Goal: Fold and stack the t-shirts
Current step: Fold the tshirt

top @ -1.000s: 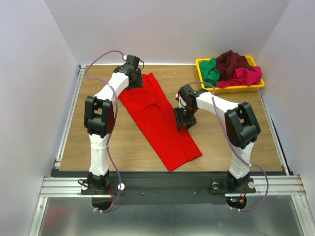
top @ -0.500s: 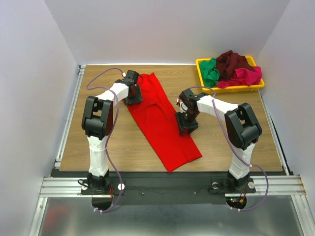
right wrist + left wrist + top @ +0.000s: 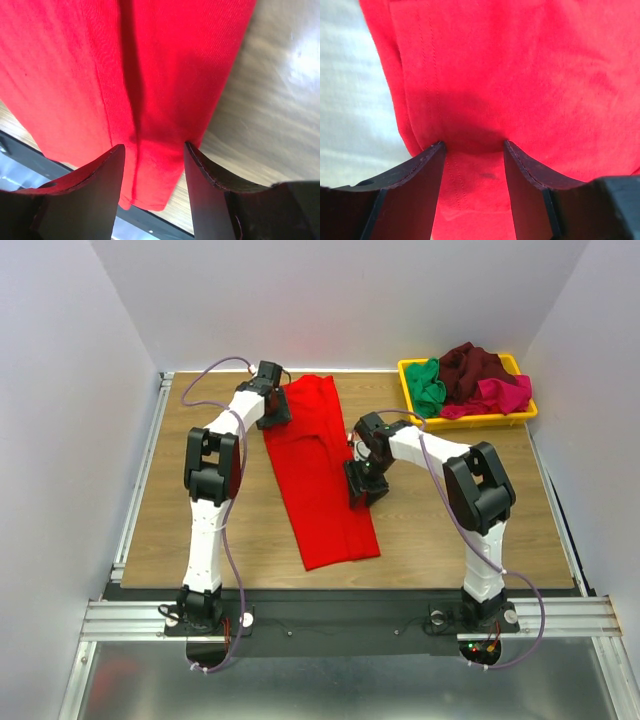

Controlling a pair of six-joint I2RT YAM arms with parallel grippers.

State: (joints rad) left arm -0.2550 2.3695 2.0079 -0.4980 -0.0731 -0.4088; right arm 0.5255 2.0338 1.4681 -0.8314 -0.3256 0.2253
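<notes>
The red t-shirt [image 3: 320, 472] lies folded long in the frame's center on the bench [image 3: 180, 510]. The left claw [image 3: 273, 412] presses on its upper left part, and the right claw [image 3: 362, 487] rests on its right edge (other shirts sit upper right).

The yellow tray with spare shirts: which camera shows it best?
The top external view: the yellow tray sits at the table's far right corner, holding bunched shirts. Both wrist views show only the red shirt, never the tray.

The red shirt [image 3: 320, 472] has swung from a slant toward 5 o'clock to nearly straight, its near end shifting toward 9 o'clock. The left hand [image 3: 275, 408] and right hand [image 3: 362, 483] moved with it, both pressing on the cloth, part open.
</notes>
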